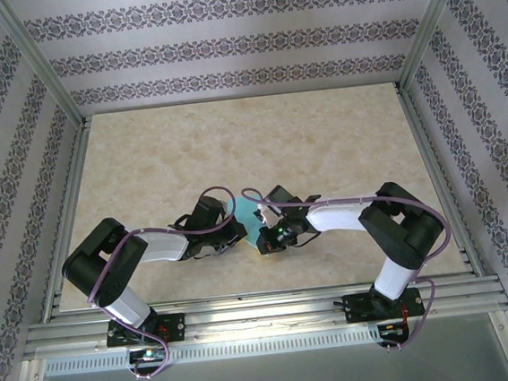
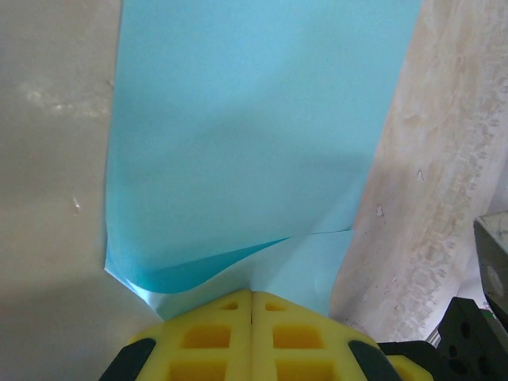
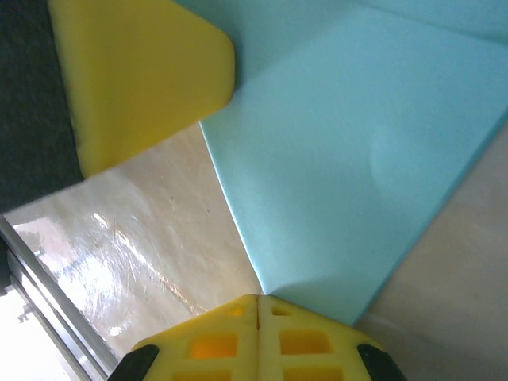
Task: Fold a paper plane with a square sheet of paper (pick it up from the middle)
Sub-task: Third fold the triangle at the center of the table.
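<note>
Left gripper (image 2: 252,298) at 9 o'clock, right gripper (image 3: 258,302) at 3 o'clock, both pinching edges of the light, floppy, crease-prone square sheet of paper (image 2: 254,135).

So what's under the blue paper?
The beige table shows on both sides of the paper, so probably just table lies beneath. The patch right under it is covered. The left hand and right hand pinch its edges.

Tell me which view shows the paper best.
Left wrist: the paper spans most of the frame, its near edge buckled where the shut left gripper pinches it. Right wrist shows one flat corner at the right gripper; top external shows a small sliver between the arms.
</note>
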Controlling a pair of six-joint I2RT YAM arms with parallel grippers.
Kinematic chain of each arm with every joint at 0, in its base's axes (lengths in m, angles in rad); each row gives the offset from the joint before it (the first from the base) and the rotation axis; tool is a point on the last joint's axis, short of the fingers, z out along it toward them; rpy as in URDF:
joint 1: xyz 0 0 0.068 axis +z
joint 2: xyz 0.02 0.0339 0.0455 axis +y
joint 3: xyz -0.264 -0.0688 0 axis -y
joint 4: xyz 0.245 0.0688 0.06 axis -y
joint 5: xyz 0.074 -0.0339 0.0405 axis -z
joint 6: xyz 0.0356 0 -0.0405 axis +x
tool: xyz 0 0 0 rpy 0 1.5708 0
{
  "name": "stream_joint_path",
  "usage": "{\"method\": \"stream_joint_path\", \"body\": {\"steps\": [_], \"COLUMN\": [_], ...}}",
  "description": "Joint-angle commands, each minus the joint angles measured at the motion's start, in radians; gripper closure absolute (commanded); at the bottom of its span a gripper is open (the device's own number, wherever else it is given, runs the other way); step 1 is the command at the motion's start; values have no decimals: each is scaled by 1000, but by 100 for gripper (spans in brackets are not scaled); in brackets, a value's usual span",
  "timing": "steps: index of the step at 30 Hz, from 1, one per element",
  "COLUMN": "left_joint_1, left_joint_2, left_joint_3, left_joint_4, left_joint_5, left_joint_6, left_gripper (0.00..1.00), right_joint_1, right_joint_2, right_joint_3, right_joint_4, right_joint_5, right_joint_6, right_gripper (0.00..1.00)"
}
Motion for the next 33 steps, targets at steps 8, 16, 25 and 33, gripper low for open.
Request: {"method": "stream_joint_path", "body": {"steps": [8, 16, 25, 33], "left_joint_1": [-10, -10, -10, -10], "left_joint_2": [39, 38, 31, 32], "left_joint_3": [-33, -28, -29, -23], "left_joint_4": [-14, -7, 1, -7], "left_joint_5": [-49, -35, -31, -24], "left_joint_6": [-2, 4, 5, 18], "left_gripper": [100, 100, 100, 100], "right_joint_1": [11, 6, -27, -40], "right_joint_2": [-91, -229, -153, 13], "right_joint_3": [-123, -149, -31, 79], "right_joint_4": [-36, 63, 62, 70], "right_joint_5": [-7, -98, -60, -70], "right_joint_6": [3, 91, 166, 189], "right_gripper": [97, 97, 99, 100]}}
